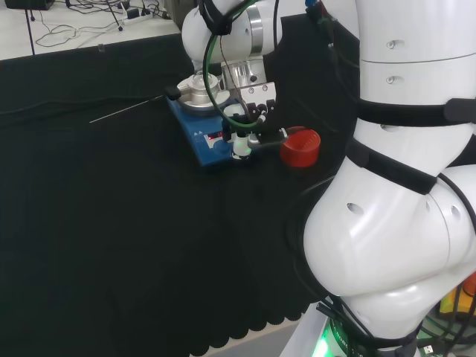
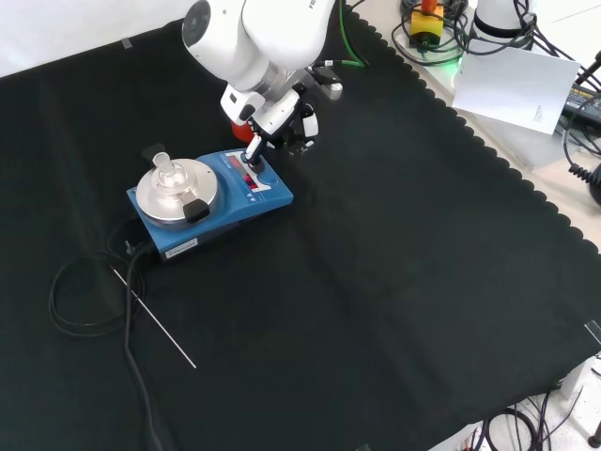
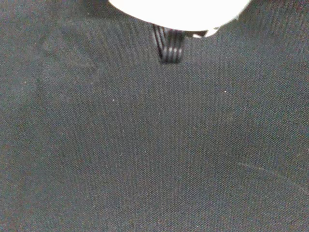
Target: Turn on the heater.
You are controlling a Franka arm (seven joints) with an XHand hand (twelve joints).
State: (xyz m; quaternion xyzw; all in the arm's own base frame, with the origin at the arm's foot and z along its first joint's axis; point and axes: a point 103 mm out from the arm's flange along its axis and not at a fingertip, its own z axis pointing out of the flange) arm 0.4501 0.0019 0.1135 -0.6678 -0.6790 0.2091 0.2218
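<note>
The heater is a blue box with a round silver plate on top, and a small clear glass piece stands on that plate. In the front view, the heater has its control panel at its right end. The hand hangs over that panel, with one straight finger pointing down onto the controls. In the head view, the hand is at the heater's near right corner, its fingertip on the panel. In the wrist view a blurred white part of the hand shows above black cloth.
A red ribbed ring lies just right of the heater in the head view. A thin metal rod and a coiled black cable lie on the cloth near the heater. White paper and cables lie beyond the cloth's edge.
</note>
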